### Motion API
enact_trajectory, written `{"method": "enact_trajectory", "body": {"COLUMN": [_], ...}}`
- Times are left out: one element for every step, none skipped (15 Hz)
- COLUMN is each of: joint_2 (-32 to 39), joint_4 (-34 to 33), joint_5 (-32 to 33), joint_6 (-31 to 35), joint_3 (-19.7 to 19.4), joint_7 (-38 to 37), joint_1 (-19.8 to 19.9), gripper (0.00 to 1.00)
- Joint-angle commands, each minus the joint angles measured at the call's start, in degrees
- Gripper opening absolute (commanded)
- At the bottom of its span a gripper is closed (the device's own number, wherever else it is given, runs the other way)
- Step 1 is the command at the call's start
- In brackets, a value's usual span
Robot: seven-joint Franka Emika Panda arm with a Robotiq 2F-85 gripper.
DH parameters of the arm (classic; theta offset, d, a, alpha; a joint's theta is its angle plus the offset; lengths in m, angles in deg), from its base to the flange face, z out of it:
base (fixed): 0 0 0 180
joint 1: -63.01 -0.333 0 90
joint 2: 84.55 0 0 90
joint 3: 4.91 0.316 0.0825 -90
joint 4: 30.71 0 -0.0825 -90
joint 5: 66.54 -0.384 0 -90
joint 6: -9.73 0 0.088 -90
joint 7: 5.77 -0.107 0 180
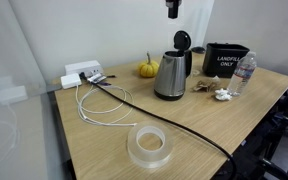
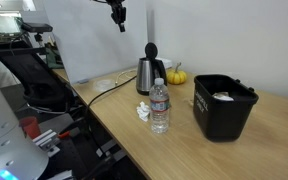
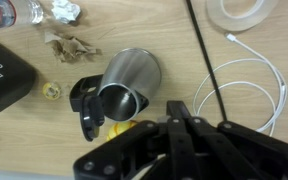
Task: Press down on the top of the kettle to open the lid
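The steel kettle (image 1: 170, 76) stands on the wooden table in both exterior views (image 2: 149, 74). Its black lid (image 1: 182, 41) is flipped upright and open (image 2: 151, 50). In the wrist view I look down into the open kettle (image 3: 127, 85), with the lid (image 3: 89, 121) tipped aside by the handle. My gripper (image 1: 172, 9) hangs high above the kettle (image 2: 117, 13), well clear of it. In the wrist view its black fingers (image 3: 182, 128) look pressed together and hold nothing.
A black "LANDFILL ONLY" bin (image 1: 225, 58) and a water bottle (image 1: 244, 75) stand beside the kettle. There is also a small yellow gourd (image 1: 147, 69), a tape roll (image 1: 149, 147), a power strip (image 1: 82, 73) with white and black cables (image 1: 109, 105), and crumpled wrappers (image 3: 69, 45).
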Motion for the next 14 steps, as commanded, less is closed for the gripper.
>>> {"method": "enact_trajectory", "body": {"joint_2": [-2.7,-3.1,-3.4,-3.7,-3.9,-4.2,-4.3,-4.4,-4.6,-4.8,-5.2,-5.7,-3.8,-4.1], "joint_4": [3.3,4.0,4.8,5.5,6.1,6.9,7.3,7.7,8.1,8.2,8.4,8.9,7.1,7.2], "joint_5": [-5.6,-8.1,-10.2,-11.9,-13.4,-14.9,-16.4,-17.6,-18.2,-18.8,-19.8,-20.5,-18.2,-18.8], "joint_6": [0.5,0.5,0.4,0.3,-0.2,-0.5,-1.0,-1.4,-1.8,-2.6,-2.9,-2.8,-2.5,-2.6], "joint_3": [1.0,1.1,1.1,1.0,0.9,0.8,0.7,0.6,0.4,0.2,-0.1,-0.3,0.4,0.2], "joint_7": [8.8,12.8,16.6,20.2,23.8,27.5,30.8,33.1,34.7,34.7,35.6,36.8,33.9,34.7], "joint_1": [1.0,1.0,1.1,1.1,1.2,1.3,1.4,1.5,1.7,2.0,2.3,2.6,2.4,2.6], "gripper": [0.00,0.00,0.00,0.00,0.00,0.00,0.13,0.28,0.33,0.41,0.47,0.55,0.36,0.44]}}
